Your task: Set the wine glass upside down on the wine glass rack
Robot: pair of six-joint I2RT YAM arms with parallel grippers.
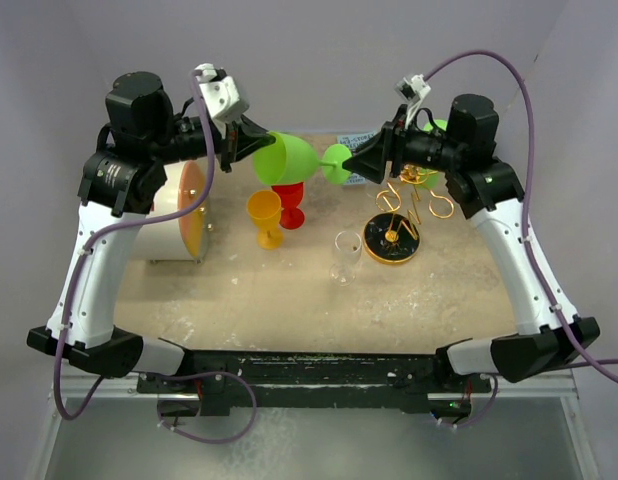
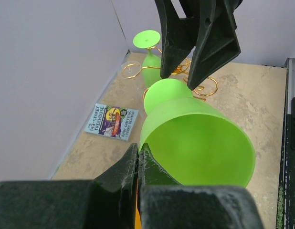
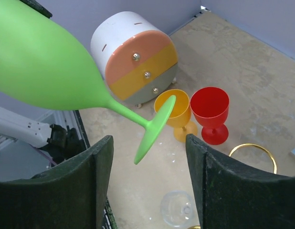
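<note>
A green wine glass (image 1: 286, 158) hangs on its side in the air, bowl to the left, foot (image 1: 336, 163) to the right. My left gripper (image 1: 251, 150) is shut on the bowl's rim (image 2: 143, 138). At the foot, my right gripper (image 1: 364, 160) stands open; in the right wrist view the foot (image 3: 154, 129) sits between its fingers (image 3: 97, 164) without touching them. The wine glass rack (image 1: 414, 205), gold wire rings on a round black base (image 1: 391, 240), stands below the right arm. Another green glass (image 2: 150, 67) hangs upside down on the rack.
A yellow goblet (image 1: 264, 215) and a red goblet (image 1: 289, 200) stand under the held glass. A clear glass (image 1: 347, 255) stands left of the rack base. A white drum with an orange and yellow face (image 1: 179, 215) lies at the left. A small book (image 2: 111, 121) lies by the back wall.
</note>
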